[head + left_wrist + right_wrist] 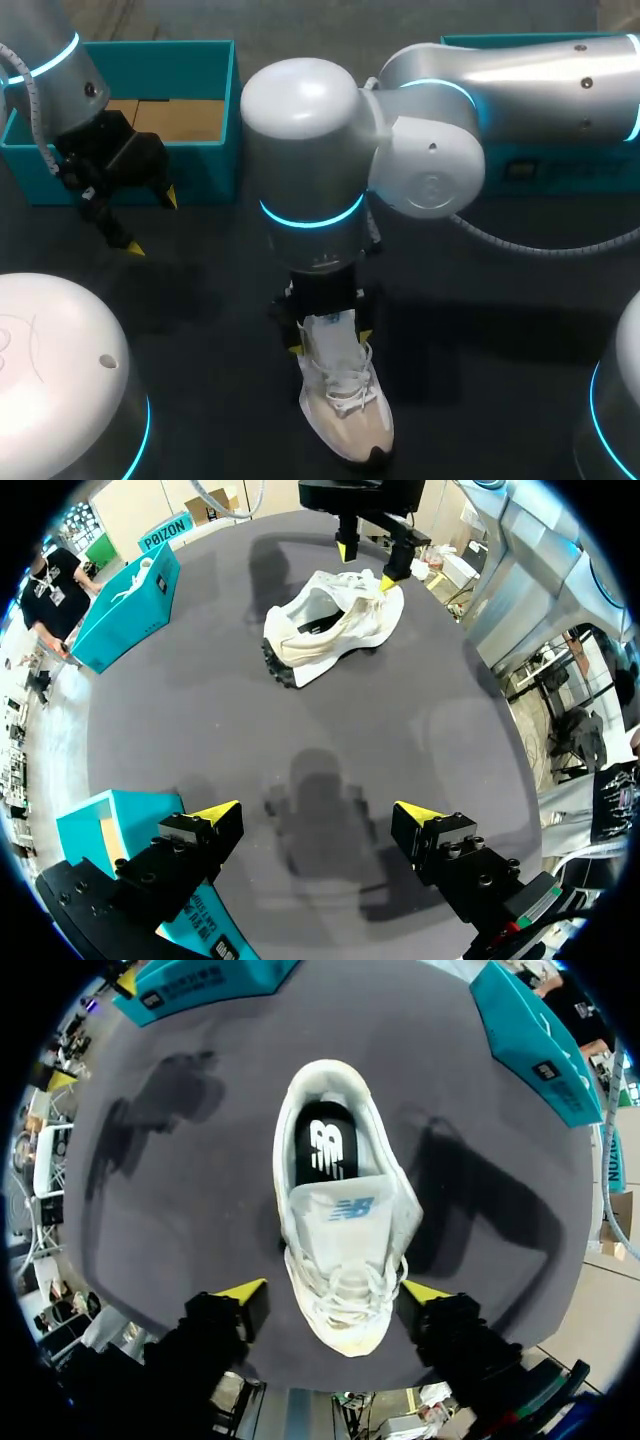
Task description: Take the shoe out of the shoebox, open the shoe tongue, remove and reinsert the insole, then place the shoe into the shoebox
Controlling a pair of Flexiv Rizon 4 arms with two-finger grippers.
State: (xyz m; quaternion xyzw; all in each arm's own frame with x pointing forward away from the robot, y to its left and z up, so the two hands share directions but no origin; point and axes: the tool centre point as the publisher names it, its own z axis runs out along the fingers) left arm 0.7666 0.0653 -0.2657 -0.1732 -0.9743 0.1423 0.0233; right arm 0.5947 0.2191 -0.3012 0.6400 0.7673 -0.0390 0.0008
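Dark grey surface, matte top. Teal box at surface's far edge, my right side, partly hidden.

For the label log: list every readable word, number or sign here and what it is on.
Insole: white logo, no words.
Shoe tongue: blue logo, no words.
Teal box sides: white print, too warped to read.
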